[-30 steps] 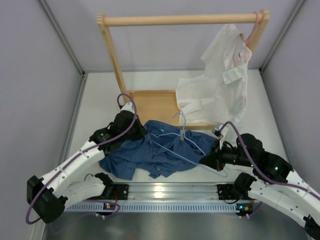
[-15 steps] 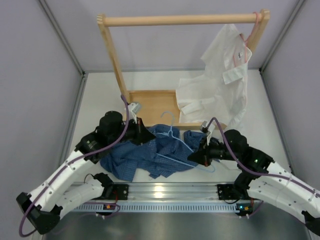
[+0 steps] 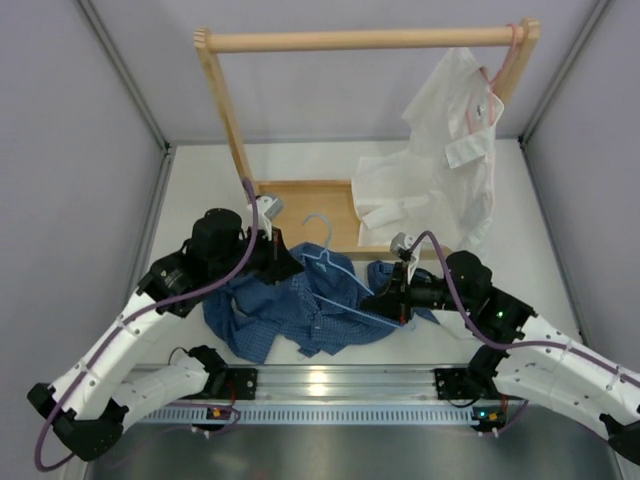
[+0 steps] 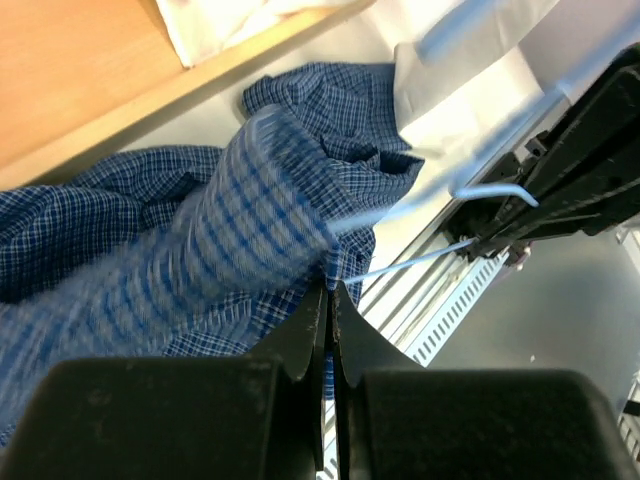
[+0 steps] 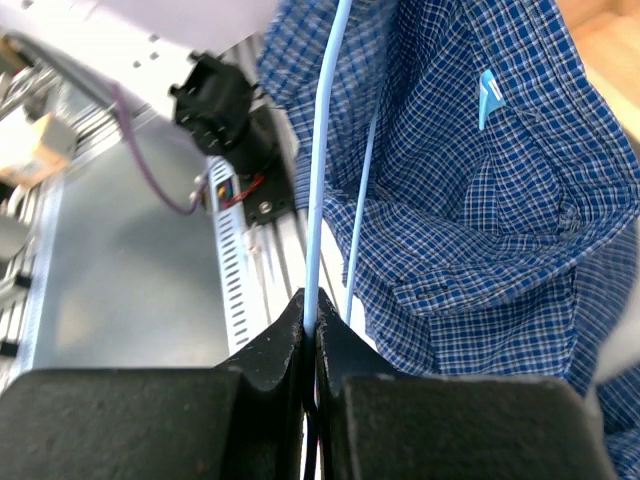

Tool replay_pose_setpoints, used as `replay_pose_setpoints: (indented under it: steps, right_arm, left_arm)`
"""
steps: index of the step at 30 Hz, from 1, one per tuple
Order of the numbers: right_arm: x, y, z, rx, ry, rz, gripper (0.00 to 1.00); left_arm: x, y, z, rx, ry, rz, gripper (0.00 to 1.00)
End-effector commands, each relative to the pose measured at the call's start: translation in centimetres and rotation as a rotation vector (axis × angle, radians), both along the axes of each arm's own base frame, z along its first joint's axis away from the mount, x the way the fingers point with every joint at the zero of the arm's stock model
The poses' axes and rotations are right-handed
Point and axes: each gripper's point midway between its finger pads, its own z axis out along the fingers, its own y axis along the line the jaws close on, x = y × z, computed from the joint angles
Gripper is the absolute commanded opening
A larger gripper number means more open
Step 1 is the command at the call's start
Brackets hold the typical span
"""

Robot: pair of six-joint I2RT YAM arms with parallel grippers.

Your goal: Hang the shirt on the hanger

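Observation:
The blue checked shirt (image 3: 290,305) lies crumpled on the table in front of the wooden rack base. The light-blue wire hanger (image 3: 335,275) rests across it, hook toward the rack. My left gripper (image 3: 288,266) is shut on a fold of the shirt (image 4: 260,210) and holds it lifted. My right gripper (image 3: 385,300) is shut on the hanger's wire (image 5: 322,170) at its right end, just beside the shirt (image 5: 480,200). The hanger's wire also crosses the left wrist view (image 4: 420,262).
A wooden rack (image 3: 360,40) stands at the back, its base board (image 3: 300,205) just behind the shirt. A white shirt (image 3: 440,170) hangs on a pink hanger (image 3: 500,70) at the rack's right end. A metal rail (image 3: 340,385) runs along the near edge.
The right arm has moved left and the left arm up. The right gripper has carried the hanger left over the shirt, and the left gripper has lifted its fold of cloth.

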Motion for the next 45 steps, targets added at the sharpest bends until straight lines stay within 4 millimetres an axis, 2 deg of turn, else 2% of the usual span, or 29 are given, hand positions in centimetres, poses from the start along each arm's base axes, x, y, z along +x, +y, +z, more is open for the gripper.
replay_pose_setpoints:
  steps: [1,6,10,12,14,16,19,21,22,23,25,26,27,29,32,36,37,38,40,41,45]
  right_arm:
    - [-2.1,1.3,4.4,0.136,-0.164,0.203,0.0]
    - [-2.6,2.0,3.7,0.142,-0.162,0.277,0.0]
    - [-0.8,2.8,3.5,0.147,-0.147,0.199,0.0]
    - [0.2,3.2,3.8,0.16,-0.153,0.153,0.0]
    - [1.7,3.6,4.0,0.157,-0.154,0.092,0.0]
    - [2.3,4.0,4.3,0.164,-0.165,0.078,0.0]
    - [1.9,4.4,4.4,0.189,-0.169,0.101,0.0]
    - [1.6,4.6,5.3,0.248,-0.199,0.112,0.0]
    - [1.4,4.5,4.8,0.258,-0.198,0.111,0.0]
    - [1.6,4.4,5.8,0.31,-0.22,0.087,0.0]
    - [1.6,4.0,5.7,0.347,-0.225,0.06,0.0]
    - [1.7,3.8,6.0,0.37,-0.228,0.042,0.0]
    - [1.6,3.6,6.8,0.408,-0.253,0.039,0.0]
    - [1.3,3.4,7.1,0.434,-0.261,0.04,0.0]
    - [1.0,3.3,7.8,0.469,-0.282,0.042,0.0]
    - [0.8,2.8,8.9,0.57,-0.318,0.03,0.0]
    - [0.8,2.7,9.3,0.602,-0.325,0.028,0.0]
    - [0.9,2.8,9.3,0.609,-0.322,0.022,0.0]
    - [1.4,3.2,9.5,0.611,-0.311,0.012,0.0]
    - [1.8,3.3,9.6,0.613,-0.305,-0.005,0.0]
    - [1.8,2.9,10.3,0.655,-0.321,-0.018,0.0]
  left_arm:
    - [-0.9,-0.3,2.0,-0.015,-0.049,-0.073,0.0]
    - [-2.1,-0.1,3.7,-0.028,-0.078,-0.126,0.0]
    - [-4.5,-0.7,4.8,-0.078,-0.085,-0.252,0.0]
    - [-4.8,-0.7,4.9,-0.083,-0.089,-0.261,0.0]
    - [-4.9,-0.5,5.1,-0.084,-0.098,-0.256,0.0]
    - [-5.0,-0.4,5.6,-0.092,-0.111,-0.254,0.0]
    - [-4.5,-0.5,6.3,-0.094,-0.117,-0.232,0.0]
    - [-3.9,-0.5,7.7,-0.105,-0.14,-0.204,0.0]
    - [-3.4,-0.8,7.9,-0.102,-0.134,-0.199,0.0]
    - [-3.4,-1.0,9.0,-0.114,-0.147,-0.206,0.0]
    - [-3.2,-1.7,9.5,-0.12,-0.133,-0.235,0.0]
    - [-3.6,-2.0,10.4,-0.137,-0.141,-0.266,0.0]
    - [-3.4,-2.3,10.0,-0.12,-0.124,-0.277,0.0]
    - [-3.1,-2.5,9.9,-0.099,-0.123,-0.269,0.0]
    - [-3.1,-2.8,10.0,-0.082,-0.12,-0.282,0.08]
    - [-4.0,-3.7,11.5,-0.108,-0.141,-0.355,0.22]
    - [-4.4,-3.8,12.3,-0.119,-0.161,-0.374,0.28]
    - [-4.4,-4.0,12.4,-0.108,-0.169,-0.392,0.47]
    - [-4.8,-3.7,13.8,-0.118,-0.214,-0.405,0.66]
    - [-5.0,-3.6,14.3,-0.122,-0.235,-0.413,0.8]
    - [-5.0,-1.7,17.4,-0.108,-0.453,-0.389,0.97]
